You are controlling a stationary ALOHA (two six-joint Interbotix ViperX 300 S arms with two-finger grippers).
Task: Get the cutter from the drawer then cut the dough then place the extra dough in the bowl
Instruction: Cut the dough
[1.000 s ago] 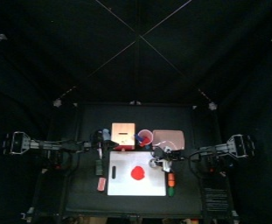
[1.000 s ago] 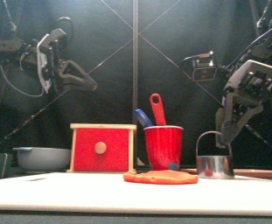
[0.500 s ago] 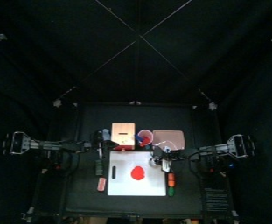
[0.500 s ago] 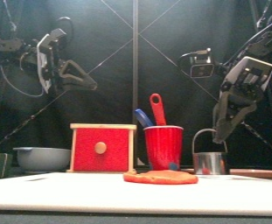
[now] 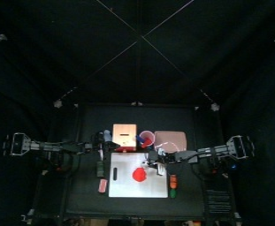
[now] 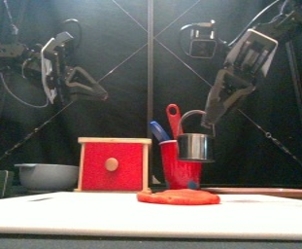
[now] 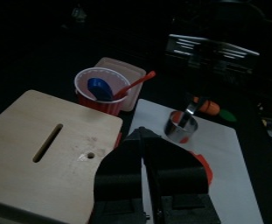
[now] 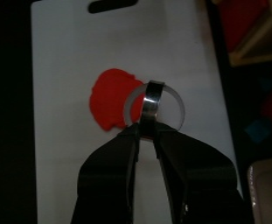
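Observation:
The round metal cutter (image 6: pixel 193 146) hangs in the air by its wire handle, with my right gripper (image 6: pixel 207 118) shut on that handle. It is above the white board (image 5: pixel 158 189), just behind and over the right part of the flat red dough (image 6: pixel 180 196). In the right wrist view the cutter's ring (image 8: pixel 156 107) overlaps the dough's (image 8: pixel 115 94) edge. The wooden box with the red drawer front (image 6: pixel 115 163) stands left of the red cup (image 6: pixel 182 165). My left gripper (image 7: pixel 146 142) is shut and empty, held high over the box top (image 7: pixel 51 144). The blue-grey bowl (image 6: pixel 43 175) sits at the far left.
A blue toy spoon and a red toy utensil stand in the red cup (image 7: pixel 108 85). The pink tray (image 5: pixel 171 139) lies behind the board at the right. Small toy foods (image 5: pixel 172 183) lie by the board's right edge, and another (image 5: pixel 101 186) lies by its left edge.
My right gripper has lifted the cutter off the board's right side and carried it up and left, over the dough. The left arm has stayed still.

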